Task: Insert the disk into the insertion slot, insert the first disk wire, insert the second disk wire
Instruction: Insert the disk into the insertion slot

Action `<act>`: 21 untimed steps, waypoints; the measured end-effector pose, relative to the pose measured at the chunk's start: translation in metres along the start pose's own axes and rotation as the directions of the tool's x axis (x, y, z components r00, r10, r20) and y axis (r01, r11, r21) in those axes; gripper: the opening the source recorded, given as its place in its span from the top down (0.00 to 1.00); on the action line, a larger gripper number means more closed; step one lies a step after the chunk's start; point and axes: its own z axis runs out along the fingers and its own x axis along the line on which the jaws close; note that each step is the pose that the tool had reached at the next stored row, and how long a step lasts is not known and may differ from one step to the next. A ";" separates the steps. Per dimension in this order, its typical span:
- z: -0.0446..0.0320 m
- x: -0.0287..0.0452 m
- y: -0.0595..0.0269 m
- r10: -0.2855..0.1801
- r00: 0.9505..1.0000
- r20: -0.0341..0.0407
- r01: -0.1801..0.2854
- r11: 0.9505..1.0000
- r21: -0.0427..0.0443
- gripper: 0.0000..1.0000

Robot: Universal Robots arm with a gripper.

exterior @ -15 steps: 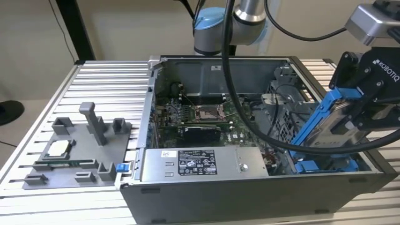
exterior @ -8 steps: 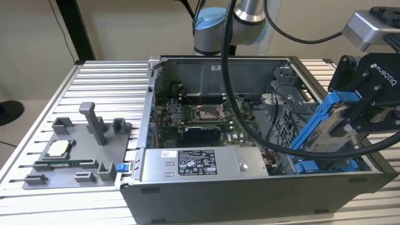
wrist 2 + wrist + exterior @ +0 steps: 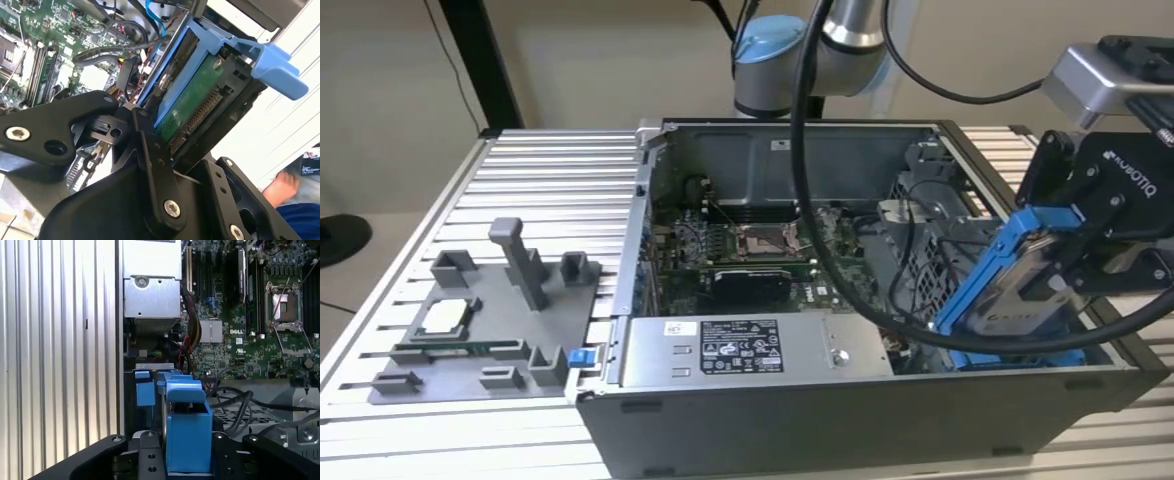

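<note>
So right now the tool [image 3: 1065, 278] is clamped on the disk [image 3: 1003, 300] — black fingers [image 3: 150, 160] pressed against its sides, blue carrier frame and all. The disk hangs tilted, not flat, over the end of the open computer case [image 3: 854, 420] nearest the table's [image 3: 547, 170] edge on the exterior view's right, just above the insertion slot [image 3: 931, 272]. It's not seated yet, and I can't tell if its lower end touches the slot's blue rails. The second wrist view shows the disk's green circuit board and connector edge. The grey power-supply box [image 3: 734, 350] lies along the case's front wall — the grey fixture tray [image 3: 480, 330] sits toward the opposite table edge.
</note>
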 end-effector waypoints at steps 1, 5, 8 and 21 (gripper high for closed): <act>0.0018 0.0002 -0.0002 0.000 1.000 0.000 0.000 1.000 0.000 1.00; 0.0090 0.0010 -0.0008 0.000 1.000 0.000 0.000 1.000 0.000 1.00; 0.0144 0.0017 -0.0013 0.000 1.000 0.000 0.000 1.000 0.000 1.00; 0.0191 0.0021 -0.0018 0.000 1.000 0.000 0.000 1.000 0.002 0.00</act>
